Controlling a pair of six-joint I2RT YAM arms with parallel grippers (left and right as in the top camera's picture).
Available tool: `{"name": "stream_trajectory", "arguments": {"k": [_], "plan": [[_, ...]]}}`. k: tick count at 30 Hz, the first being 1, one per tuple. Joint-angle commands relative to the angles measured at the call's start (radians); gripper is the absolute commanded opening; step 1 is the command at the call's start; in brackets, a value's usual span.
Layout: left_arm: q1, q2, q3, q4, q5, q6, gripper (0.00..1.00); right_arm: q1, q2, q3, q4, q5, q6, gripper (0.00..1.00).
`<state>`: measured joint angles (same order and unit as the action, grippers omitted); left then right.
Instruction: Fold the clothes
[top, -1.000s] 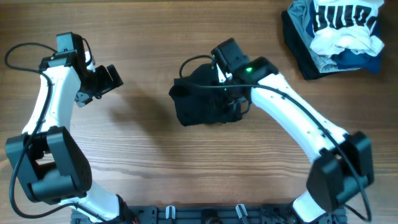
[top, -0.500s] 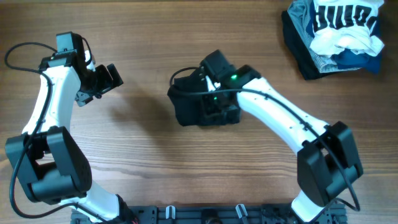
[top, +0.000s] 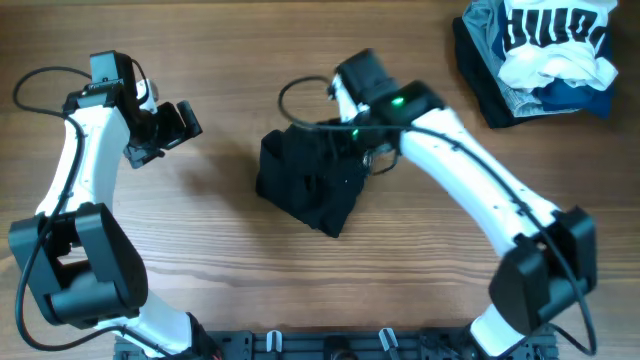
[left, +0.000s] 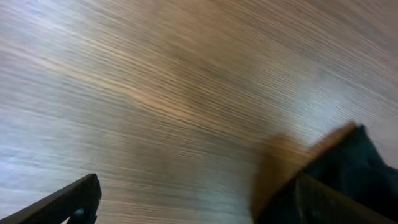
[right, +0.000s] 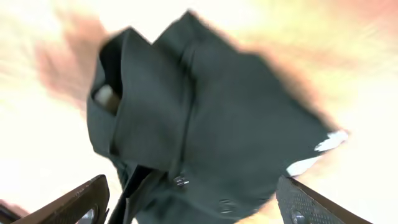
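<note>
The black garment (top: 305, 182) lies crumpled in a loose heap on the wooden table, near the middle. My right gripper (top: 352, 140) hovers over its upper right part with the jaws wide open. In the right wrist view the garment (right: 205, 124) fills the space beyond the spread fingers (right: 196, 208), with folds, small buttons and a white mark on its right edge. My left gripper (top: 183, 122) is open and empty, well left of the garment. The left wrist view shows its open fingers (left: 196, 202) over bare wood, with a garment corner (left: 360, 165) at the right.
A pile of other clothes sits at the table's far right corner: a white-and-navy lettered garment (top: 555, 35) on top of grey and dark blue folded pieces (top: 492, 95). Bare wood (top: 200, 250) lies around the black garment.
The black garment has shifted left and toward the front and turned, staying about as compact as before. My right gripper has pulled back up over its upper right. The left arm has barely moved.
</note>
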<state>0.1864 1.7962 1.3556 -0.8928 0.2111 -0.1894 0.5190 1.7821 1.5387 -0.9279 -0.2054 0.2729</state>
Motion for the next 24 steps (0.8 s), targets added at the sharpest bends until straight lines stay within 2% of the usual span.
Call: {"name": "stream_trajectory", "arguments": {"k": [1, 7, 8, 9, 11, 14, 17, 24], "plan": [[-0.062, 0.005, -0.01, -0.007, 0.167, 0.086, 1.0, -0.03, -0.05, 0.032, 0.031, 0.027, -0.116, 0.86], [-0.27, 0.005, -0.01, -0.039, 0.201, 0.13, 1.0, -0.097, -0.031, 0.03, 0.068, 0.103, -0.114, 0.87], [-0.296, 0.005, -0.01, -0.027, 0.2, 0.127, 1.0, -0.113, -0.026, 0.029, 0.074, 0.103, -0.113, 0.87], [-0.33, 0.005, -0.01, -0.005, 0.196, 0.07, 1.0, -0.13, -0.021, 0.027, 0.078, 0.102, -0.112, 0.87], [-0.348, 0.005, -0.01, 0.014, 0.179, -0.032, 0.97, -0.152, -0.02, 0.024, 0.079, 0.102, -0.112, 0.87], [-0.348, 0.005, -0.01, 0.01, 0.174, -0.114, 0.86, -0.175, -0.02, 0.024, 0.081, 0.103, -0.113, 0.87], [-0.356, 0.007, -0.01, -0.024, 0.177, -0.12, 0.79, -0.185, -0.02, 0.024, 0.082, 0.106, -0.114, 0.87], [-0.361, 0.083, -0.01, -0.058, 0.154, -0.137, 0.78, -0.185, -0.02, 0.024, 0.089, 0.113, -0.116, 0.88]]}}
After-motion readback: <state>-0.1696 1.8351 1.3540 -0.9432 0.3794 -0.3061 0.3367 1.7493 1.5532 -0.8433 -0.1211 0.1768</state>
